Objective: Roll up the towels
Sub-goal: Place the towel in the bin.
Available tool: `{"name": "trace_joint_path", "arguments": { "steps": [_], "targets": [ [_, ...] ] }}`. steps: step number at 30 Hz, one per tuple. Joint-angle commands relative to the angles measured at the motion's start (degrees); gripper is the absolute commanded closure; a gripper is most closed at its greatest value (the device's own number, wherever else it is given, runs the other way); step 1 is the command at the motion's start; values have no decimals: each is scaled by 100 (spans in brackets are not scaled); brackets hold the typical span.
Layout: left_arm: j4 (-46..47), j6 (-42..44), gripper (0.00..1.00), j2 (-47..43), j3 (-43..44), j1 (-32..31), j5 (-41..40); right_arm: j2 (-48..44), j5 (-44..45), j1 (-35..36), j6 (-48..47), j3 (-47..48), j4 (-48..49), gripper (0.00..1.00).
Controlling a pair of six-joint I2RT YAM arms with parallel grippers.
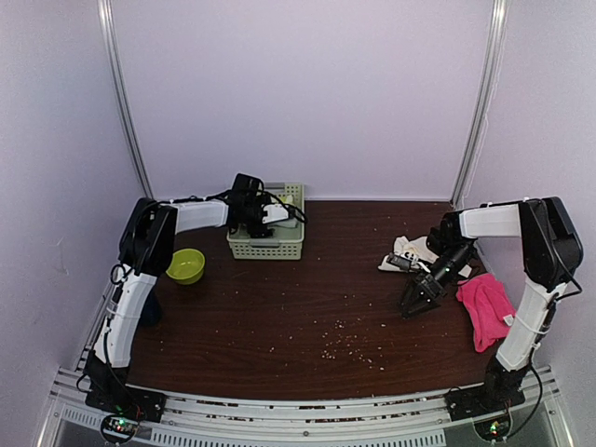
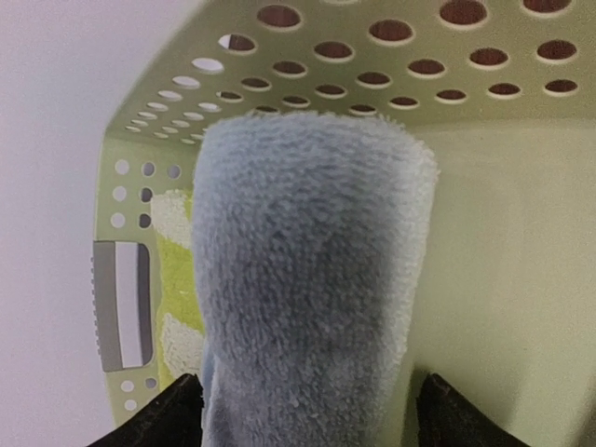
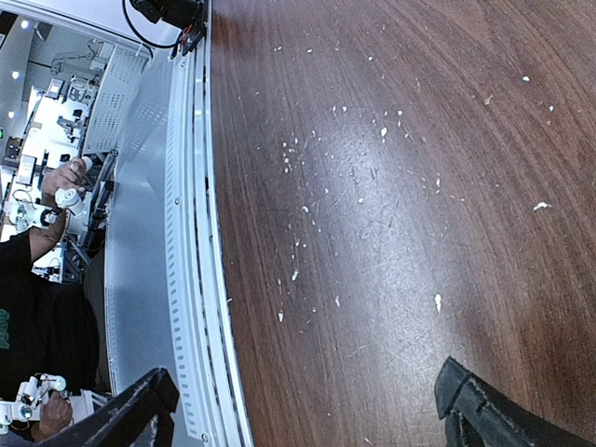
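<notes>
My left gripper (image 1: 270, 214) is down inside the green plastic basket (image 1: 268, 244). In the left wrist view it (image 2: 312, 414) is open around a rolled light blue towel (image 2: 312, 270), which stands in the basket (image 2: 503, 242) next to a lime-green towel (image 2: 175, 279) with pale print. My right gripper (image 1: 419, 298) hangs open and empty just above the table. The right wrist view (image 3: 307, 410) shows only bare wood between its fingers. A crumpled cream-white towel (image 1: 405, 251) lies behind it. A hot pink towel (image 1: 486, 307) lies to its right.
A lime-green bowl (image 1: 186, 265) sits on the table left of the basket. The dark wooden tabletop (image 1: 317, 307) is flecked with white crumbs. A metal rail (image 3: 191, 279) runs along the near table edge. White walls enclose the back and sides.
</notes>
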Motion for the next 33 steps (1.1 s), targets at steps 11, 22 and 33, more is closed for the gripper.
{"name": "trace_joint_path", "arguments": {
  "steps": [11,22,33],
  "targets": [
    [-496,-110,14,-883,-329,-107,-169,-202,-113,-39,10,112,-48,0],
    [-504,-605,14,-1990,-717,-337,-395,-703,327,-56,1216,372,684,0],
    [-327,-2421,14,-3513,-1793,-1147,-1194,-1851,2002,-57,3330,1095,2957,0]
  ]
}}
